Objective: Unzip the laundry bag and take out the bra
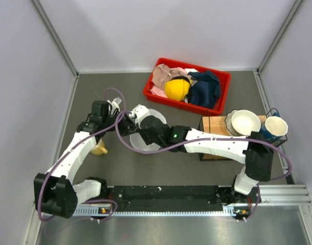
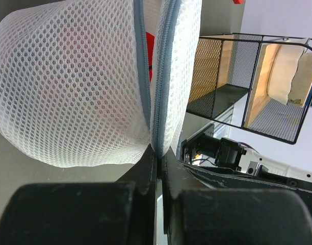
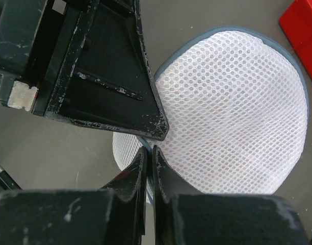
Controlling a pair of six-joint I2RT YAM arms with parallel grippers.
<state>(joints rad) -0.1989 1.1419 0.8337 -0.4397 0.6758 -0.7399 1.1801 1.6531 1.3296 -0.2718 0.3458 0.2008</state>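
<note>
The laundry bag [image 1: 145, 146], a white mesh ball with a grey-blue zip, lies left of the table's centre under both wrists. In the left wrist view the bag [image 2: 74, 92] fills the upper left. Its zip tapes stand slightly apart near the top, and the red bra [image 2: 149, 51] shows in that gap and faintly through the mesh. My left gripper [image 2: 159, 153] is shut on the zip seam at the bag's lower edge. My right gripper [image 3: 150, 150] is shut on the bag's grey-blue rim [image 3: 232, 102], right beside a left finger [image 3: 110, 76].
A red bin [image 1: 219, 76] of cloths with a yellow round thing stands at the back. To the right are a wooden block [image 1: 213, 125], a white bowl [image 1: 245, 122], a blue cup [image 1: 275, 126] and a black wire rack [image 2: 248, 87]. A yellow object [image 1: 99, 149] lies under the left arm.
</note>
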